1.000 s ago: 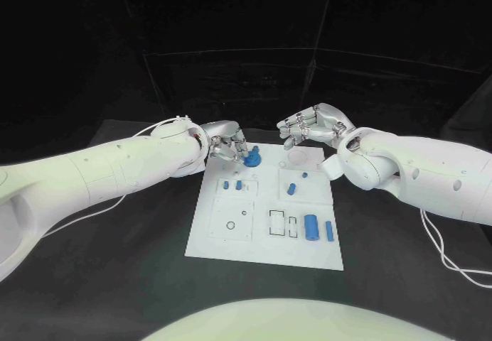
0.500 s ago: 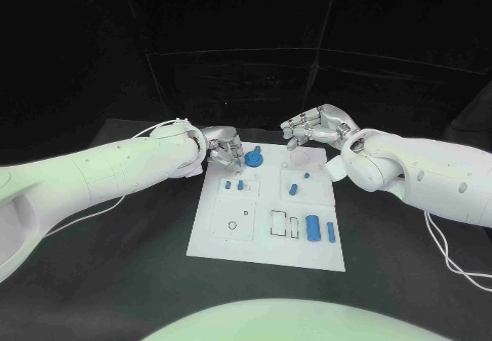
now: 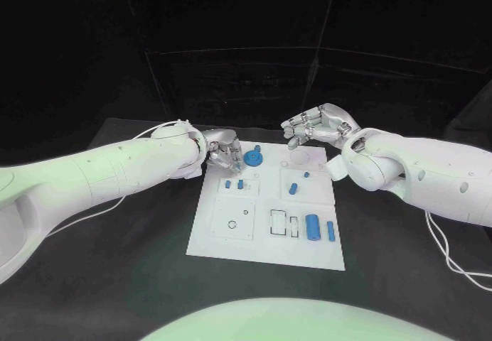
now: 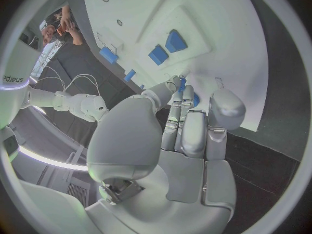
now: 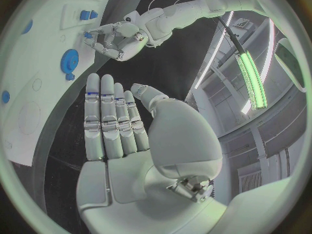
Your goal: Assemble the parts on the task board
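The white task board [image 3: 238,241] lies mid-table. At its far end stands a round blue part [image 3: 254,158]. Small blue pegs [image 3: 234,184], an oblong blue piece [image 3: 292,189] and two blue blocks [image 3: 320,229] sit further down. My left hand [image 3: 225,154] hovers at the board's far left corner, just left of the round part. A small blue part [image 4: 182,83] looks pinched between its thumb and fingertips, also seen as a small blue part [image 5: 86,35]. My right hand [image 3: 318,128] is raised over the board's far edge, its fingers [image 5: 111,119] straight and holding nothing.
The board [image 4: 215,26] has empty outlined recesses [image 3: 276,222] and small holes [image 3: 231,225] on its near half. Black table [image 3: 113,270] surrounds it. A white cable [image 3: 441,249] trails beside my right arm.
My left hand has drawn back from the round blue part toward the board's left edge. My right hand has hardly moved.
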`<act>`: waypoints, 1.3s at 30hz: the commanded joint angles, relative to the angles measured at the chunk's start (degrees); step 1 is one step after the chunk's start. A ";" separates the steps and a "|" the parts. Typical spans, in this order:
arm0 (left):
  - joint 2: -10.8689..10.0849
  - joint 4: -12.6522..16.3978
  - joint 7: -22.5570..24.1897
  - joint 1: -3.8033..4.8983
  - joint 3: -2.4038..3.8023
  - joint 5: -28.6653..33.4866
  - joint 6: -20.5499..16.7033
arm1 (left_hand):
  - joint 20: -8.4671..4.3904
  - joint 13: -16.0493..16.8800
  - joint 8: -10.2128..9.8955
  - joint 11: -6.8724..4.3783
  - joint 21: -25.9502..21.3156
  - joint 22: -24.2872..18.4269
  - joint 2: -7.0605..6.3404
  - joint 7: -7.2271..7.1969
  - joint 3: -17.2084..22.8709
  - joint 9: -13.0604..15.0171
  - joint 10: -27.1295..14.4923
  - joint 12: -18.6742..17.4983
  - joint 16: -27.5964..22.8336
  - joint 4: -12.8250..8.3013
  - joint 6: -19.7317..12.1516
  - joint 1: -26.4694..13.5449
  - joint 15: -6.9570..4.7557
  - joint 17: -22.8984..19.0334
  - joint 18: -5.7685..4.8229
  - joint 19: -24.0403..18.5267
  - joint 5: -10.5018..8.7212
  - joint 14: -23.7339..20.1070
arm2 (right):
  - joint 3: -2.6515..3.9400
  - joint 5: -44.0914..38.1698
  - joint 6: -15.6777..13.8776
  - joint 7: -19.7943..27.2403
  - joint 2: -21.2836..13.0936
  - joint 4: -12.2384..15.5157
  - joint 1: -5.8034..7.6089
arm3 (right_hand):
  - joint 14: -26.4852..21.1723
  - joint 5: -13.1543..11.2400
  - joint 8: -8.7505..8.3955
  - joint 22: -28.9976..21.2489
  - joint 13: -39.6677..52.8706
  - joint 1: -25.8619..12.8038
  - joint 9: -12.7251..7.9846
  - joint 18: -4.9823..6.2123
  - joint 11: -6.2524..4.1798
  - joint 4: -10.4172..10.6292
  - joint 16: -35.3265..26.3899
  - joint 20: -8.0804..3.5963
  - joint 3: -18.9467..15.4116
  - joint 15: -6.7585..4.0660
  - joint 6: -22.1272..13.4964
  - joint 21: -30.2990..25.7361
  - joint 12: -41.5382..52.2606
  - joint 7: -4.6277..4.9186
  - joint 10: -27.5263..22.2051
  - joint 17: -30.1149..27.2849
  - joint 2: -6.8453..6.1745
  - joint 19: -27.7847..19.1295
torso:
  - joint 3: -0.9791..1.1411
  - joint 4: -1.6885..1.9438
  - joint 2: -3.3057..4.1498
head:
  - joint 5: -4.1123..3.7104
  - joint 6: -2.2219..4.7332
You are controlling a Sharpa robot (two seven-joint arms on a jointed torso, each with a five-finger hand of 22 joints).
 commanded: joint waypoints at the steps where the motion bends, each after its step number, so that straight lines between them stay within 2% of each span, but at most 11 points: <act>1: 0.04 0.15 -0.72 0.02 0.01 0.28 2.24 | 0.10 0.08 -0.35 -0.12 -0.24 0.00 0.24 0.03 -0.01 -0.10 0.47 -0.34 0.04 -0.21 0.39 -0.03 -0.05 0.00 -0.49 -0.26 0.31 0.97 | 0.03 -0.01 -0.16 0.74 0.01 0.14 0.11 | -0.19 0.12 -0.19 -0.09 -0.09 0.31 -0.04 0.55 0.12 -0.06 -0.38 0.12 0.31 0.29 -0.37 -0.28 -0.24 -0.21 -0.47 -0.07 0.04 0.13 | -0.03 0.05 0.00 | -0.03 -0.03; 19: 0.32 -0.08 -1.29 -0.06 0.01 0.26 2.61 | 0.07 0.13 -0.46 -0.20 -0.38 -0.03 0.21 -0.08 -0.23 -0.17 0.77 -0.58 -0.03 -0.22 0.62 -0.19 -0.11 -0.29 -0.44 -0.37 0.31 0.89 | 0.03 -0.01 -0.37 0.88 0.06 0.11 0.09 | -0.19 0.12 -0.19 -0.09 -0.09 0.31 -0.04 0.55 0.12 -0.06 -0.38 0.12 0.31 0.29 -0.37 -0.28 -0.24 -0.21 -0.47 -0.07 0.04 0.13 | 0.00 -0.05 0.03 | -0.06 -0.05; 26: 0.58 0.08 -1.10 -0.13 0.01 0.27 2.50 | 0.07 0.11 -0.62 -0.20 -0.31 0.04 0.09 -0.11 -0.38 -0.25 0.74 -0.81 -0.01 -0.24 0.56 -0.32 -0.12 -0.30 -0.46 -0.40 0.31 0.85 | 0.03 -0.01 -0.36 0.88 0.10 0.11 0.09 | -0.19 0.12 -0.19 -0.09 -0.09 0.31 -0.04 0.55 0.12 -0.06 -0.38 0.12 0.31 0.29 -0.37 -0.28 -0.24 -0.21 -0.47 -0.07 0.04 0.13 | 0.01 0.05 0.03 | -0.19 -0.10; 39: 0.69 0.22 -1.68 -0.20 0.00 0.24 2.92 | 0.01 0.29 -0.72 -0.38 -0.14 0.22 0.06 -0.26 -0.74 -0.32 1.36 -0.84 0.02 -0.37 0.86 -0.33 -0.24 -0.42 -0.47 -0.45 0.31 0.78 | 0.03 -0.01 -0.40 0.97 0.19 0.08 0.09 | -0.19 0.12 -0.19 -0.09 -0.09 0.31 -0.04 0.55 0.12 -0.06 -0.38 0.12 0.31 0.29 -0.37 -0.28 -0.24 -0.21 -0.47 -0.07 0.04 0.13 | -0.01 0.01 0.00 | -0.39 -0.25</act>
